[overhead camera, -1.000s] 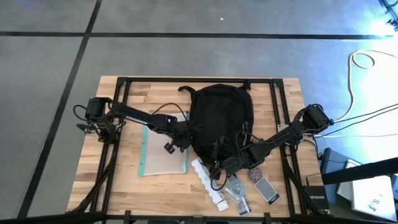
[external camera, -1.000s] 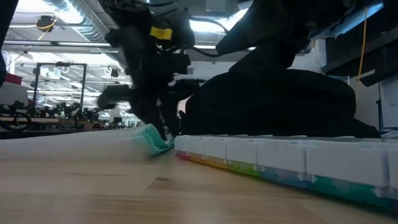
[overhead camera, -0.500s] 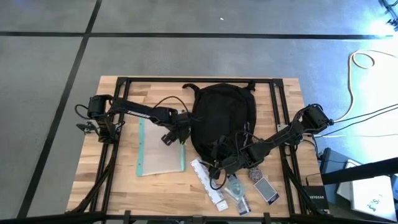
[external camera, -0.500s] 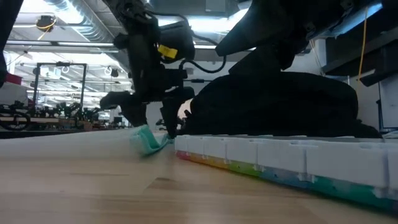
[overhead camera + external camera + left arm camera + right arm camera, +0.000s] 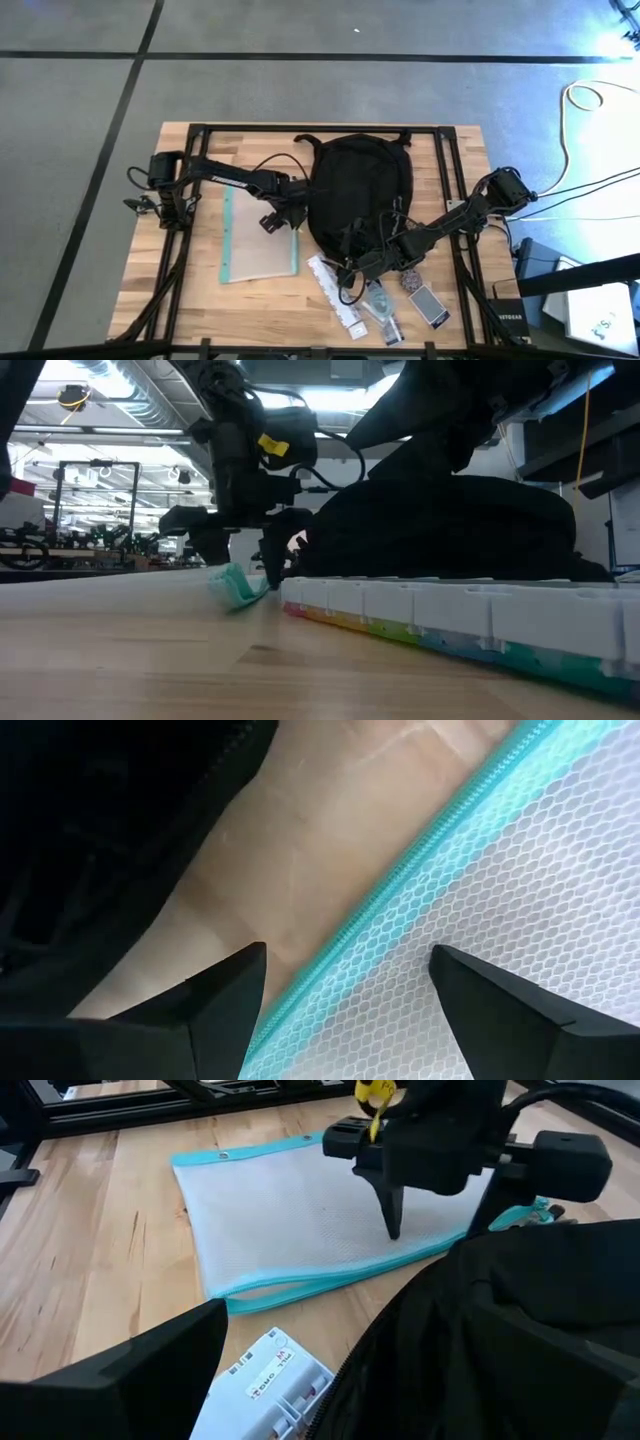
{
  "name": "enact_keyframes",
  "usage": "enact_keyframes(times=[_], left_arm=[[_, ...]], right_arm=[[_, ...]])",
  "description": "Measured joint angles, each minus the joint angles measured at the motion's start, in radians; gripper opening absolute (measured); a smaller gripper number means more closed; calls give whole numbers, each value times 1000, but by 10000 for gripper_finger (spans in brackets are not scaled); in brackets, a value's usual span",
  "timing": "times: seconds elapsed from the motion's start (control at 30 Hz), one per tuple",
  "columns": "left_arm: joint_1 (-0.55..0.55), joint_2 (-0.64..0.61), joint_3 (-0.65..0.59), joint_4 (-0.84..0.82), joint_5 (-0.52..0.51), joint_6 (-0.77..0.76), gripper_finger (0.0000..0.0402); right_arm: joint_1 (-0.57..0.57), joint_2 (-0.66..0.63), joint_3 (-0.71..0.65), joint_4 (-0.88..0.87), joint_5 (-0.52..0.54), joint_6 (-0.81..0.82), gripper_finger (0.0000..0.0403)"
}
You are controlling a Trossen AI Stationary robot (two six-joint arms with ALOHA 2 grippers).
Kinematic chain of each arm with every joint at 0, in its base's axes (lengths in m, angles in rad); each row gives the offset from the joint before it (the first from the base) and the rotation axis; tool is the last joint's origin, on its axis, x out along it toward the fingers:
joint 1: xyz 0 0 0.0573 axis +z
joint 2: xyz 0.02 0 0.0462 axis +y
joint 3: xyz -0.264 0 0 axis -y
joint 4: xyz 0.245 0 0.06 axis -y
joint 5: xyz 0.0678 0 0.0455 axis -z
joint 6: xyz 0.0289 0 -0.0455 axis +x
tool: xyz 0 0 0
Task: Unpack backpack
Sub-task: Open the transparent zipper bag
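The black backpack lies flat in the middle of the table. Left of it lies a clear mesh pouch with a teal edge. My left gripper points down, open, over the pouch's edge nearest the backpack. One finger stands over the mesh and the other over bare wood, with the teal zip edge between them. My right gripper stands open at the backpack's near end. Black fabric lies between and beside its fingers. My left gripper touches nothing that I can see; its fingertips stand just over the pouch. My right gripper reaches slanting down from the table's right side at the backpack's near end. Whether a finger touches the fabric cannot be told, since the finger hides that spot.
A long white pill organiser with coloured sides lies near the front edge. Beside it are a clear bottle-like thing and a small flat device. Black frame rails run around the tabletop.
My left gripper has opened and let go of the pouch's teal edge, which it held a little raised. The edge has dropped back onto the table. The gripper has moved slightly toward the far edge and away from the backpack and tipped more steeply downward.
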Motion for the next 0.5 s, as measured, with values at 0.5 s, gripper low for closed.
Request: enact_keyframes(times=[0.5], left_arm=[[-4, -2, -1, -49, -37, 6, 209]], right_arm=[[0, 9, -4, 9, 0, 2, 390]])
